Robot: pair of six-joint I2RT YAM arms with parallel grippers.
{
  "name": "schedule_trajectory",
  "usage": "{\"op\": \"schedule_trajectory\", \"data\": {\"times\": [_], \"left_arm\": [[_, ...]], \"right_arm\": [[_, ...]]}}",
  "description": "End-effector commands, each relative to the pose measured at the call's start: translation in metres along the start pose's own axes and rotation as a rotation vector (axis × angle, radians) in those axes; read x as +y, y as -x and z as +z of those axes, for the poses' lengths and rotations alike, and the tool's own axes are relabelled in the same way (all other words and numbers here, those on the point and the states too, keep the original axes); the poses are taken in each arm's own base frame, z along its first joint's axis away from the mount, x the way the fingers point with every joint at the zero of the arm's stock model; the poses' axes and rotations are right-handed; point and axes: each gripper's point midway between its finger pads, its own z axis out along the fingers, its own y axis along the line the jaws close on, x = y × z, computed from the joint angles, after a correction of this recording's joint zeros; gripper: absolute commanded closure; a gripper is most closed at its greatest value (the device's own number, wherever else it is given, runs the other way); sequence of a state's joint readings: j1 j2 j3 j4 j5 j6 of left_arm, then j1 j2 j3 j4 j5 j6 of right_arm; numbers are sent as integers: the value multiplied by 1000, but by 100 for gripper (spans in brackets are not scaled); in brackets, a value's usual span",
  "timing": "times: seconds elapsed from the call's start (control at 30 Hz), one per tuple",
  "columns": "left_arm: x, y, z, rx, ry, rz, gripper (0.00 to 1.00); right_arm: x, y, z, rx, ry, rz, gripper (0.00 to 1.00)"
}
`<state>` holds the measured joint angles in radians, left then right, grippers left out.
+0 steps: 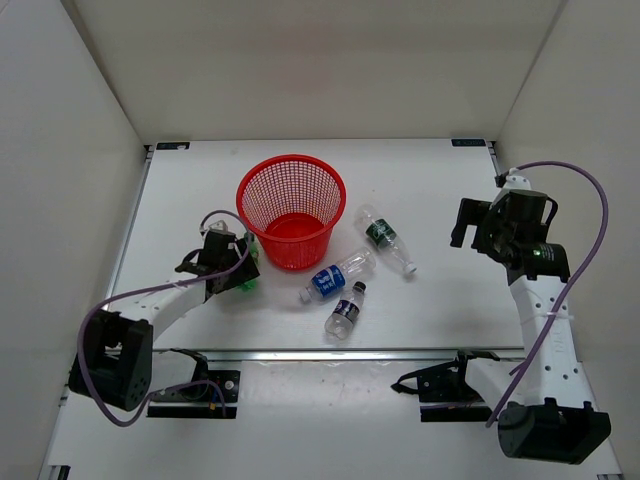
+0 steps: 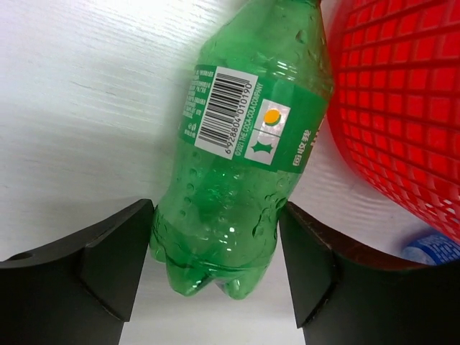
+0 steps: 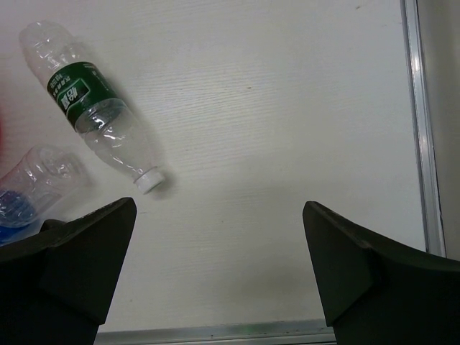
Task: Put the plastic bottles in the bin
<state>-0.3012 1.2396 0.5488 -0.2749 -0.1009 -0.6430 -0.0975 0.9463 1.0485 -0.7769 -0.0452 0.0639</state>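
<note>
- Left gripper [image 2: 217,237] is down on the table [image 1: 440,300], just left of the red basket [image 1: 262,200].
- Its fingers [image 2: 108,266] press both sides of the green bottle [image 2: 244,108] near the base: a pinch.
- That bottle lies on its side close beside the basket's wall, barcode up.
- Right gripper [image 3: 219,266] hangs well right of the basket, jaws spread wide, nothing between them.
- Three clear bottles lie on the table, all outside the basket.
- The green-label bottle [image 1: 385,238] with the white cap lies right of the basket.
- The blue-label bottle [image 1: 335,278] lies just in front of the basket, to its right.
- The dark-cap bottle [image 1: 345,310] lies nearer the arms than the blue one.
- The basket stands upright.
</note>
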Motion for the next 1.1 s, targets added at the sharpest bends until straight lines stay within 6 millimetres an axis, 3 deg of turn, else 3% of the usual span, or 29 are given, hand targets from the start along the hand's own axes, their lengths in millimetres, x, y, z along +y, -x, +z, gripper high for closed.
{"op": "schedule_trajectory", "data": {"times": [0.0,0.1,0.2,0.37,0.47,0.57,0.67,0.73,0.77,0.83,0.87,0.9,0.97,1.07], "left_arm": [[4,9,4,-43,31,24,19],[6,2,8,-9,41,37,26],[4,5,4,-14,37,47,43],[19,19,-26,-85,79,5,53],[28,41,-59,-188,85,-48,59],[35,76,-106,-346,88,-108,60],[29,111,-148,-461,85,-115,62],[5,143,-181,-543,28,-105,62],[-4,152,-186,-553,10,-91,62],[-54,176,-210,-603,-144,-35,59],[-66,178,-207,-595,-167,-19,59],[-94,187,-219,-633,-255,-1,54],[-138,181,-212,-597,-364,63,50],[-185,175,-195,-506,-440,123,46]], "right_arm": [[0,10,-5,-55,3,15,1],[-2,9,-6,-54,-9,13,1],[-1,9,-11,-60,-1,18,1],[-1,18,-19,-95,-5,9,1],[0,19,-21,-97,-5,3,1],[5,18,-18,-86,14,-14,1],[10,16,-17,-90,35,-20,1],[14,11,-16,-78,55,-25,1],[16,12,-15,-82,62,-26,1],[22,5,-12,-66,88,-39,1],[23,3,-11,-61,92,-38,1],[26,2,-11,-57,105,-51,1],[25,-4,-7,-34,103,-53,1],[26,-11,-1,0,121,-51,1]]}}
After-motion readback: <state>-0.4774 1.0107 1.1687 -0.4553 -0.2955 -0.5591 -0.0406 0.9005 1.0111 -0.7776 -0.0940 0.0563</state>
